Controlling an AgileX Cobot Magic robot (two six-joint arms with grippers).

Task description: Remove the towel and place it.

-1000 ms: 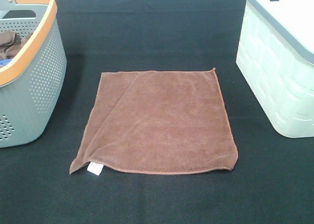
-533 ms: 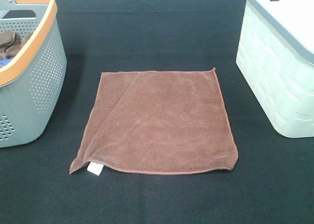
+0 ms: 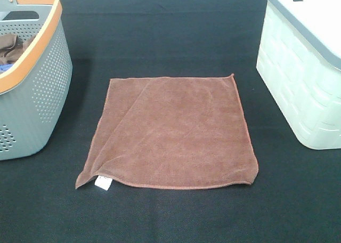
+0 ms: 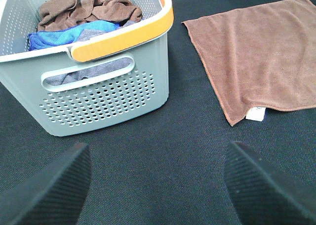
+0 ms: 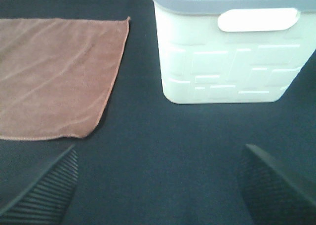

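Black cloth covers the worktop (image 3: 170, 216). At the frame's centre the towel (image 3: 173, 134) lies flat, its white tag (image 3: 103, 183) at the lower-left corner. Left of it stands a grey basket (image 3: 32, 88) holding cloths (image 4: 84, 18); at upper right, a pale bin (image 3: 303, 78). Left tool (image 4: 158, 185) and right tool (image 5: 158, 185) both gape wide, holding nothing.

Left gripper (image 4: 158, 185) is sitting with fingers (image 4: 47, 190) spread wide, holding nothing, tips only showing at bottom of frame. Right gripper (image 5: 163, 185) likewise, fingers (image 5: 276, 185) parted and empty at lower corners. Neither arm is showing in overhead view.
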